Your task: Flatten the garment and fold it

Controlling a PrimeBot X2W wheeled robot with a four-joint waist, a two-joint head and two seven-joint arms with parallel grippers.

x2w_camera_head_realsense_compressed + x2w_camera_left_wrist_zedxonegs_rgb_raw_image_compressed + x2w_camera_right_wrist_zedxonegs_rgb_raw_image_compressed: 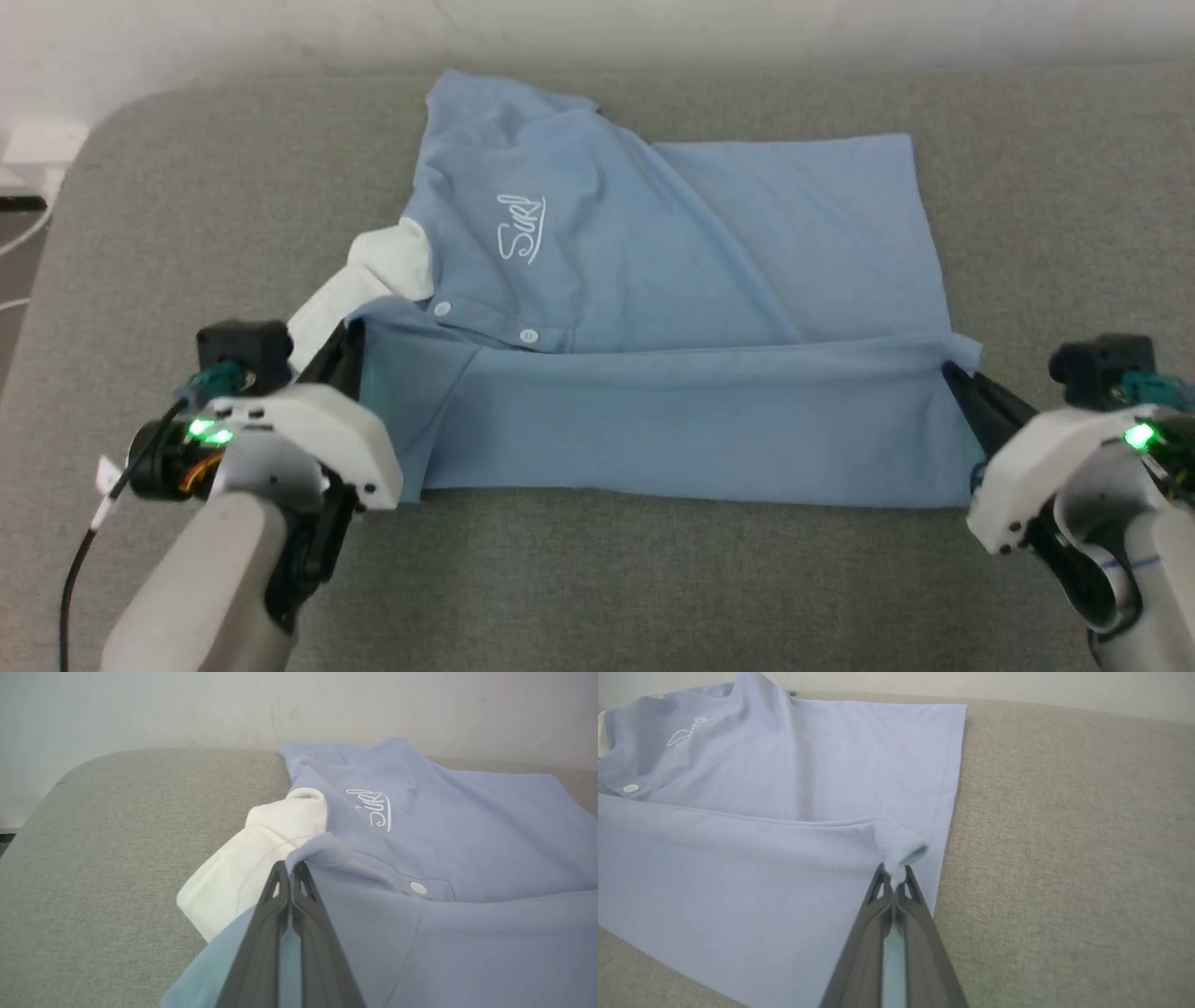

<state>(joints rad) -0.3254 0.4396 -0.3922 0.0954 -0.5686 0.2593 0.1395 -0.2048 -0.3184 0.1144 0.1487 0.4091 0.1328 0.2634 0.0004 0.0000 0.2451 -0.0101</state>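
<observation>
Lying on the grey woven padded surface [597, 588], the light blue cotton polo shirt [672, 271] is held by a near edge turned over towards its white cursive chest logo [521, 229], the left gripper [350, 343] and right gripper [954, 375] each clamped tight on cloth. Beyond the logo creases are left unsmoothed; one fold is judged half made, the rest undone.

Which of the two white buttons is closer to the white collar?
The left-hand button in the head view, right next to the white collar. The other button sits further along the blue strip, toward the middle of the shirt.
</observation>
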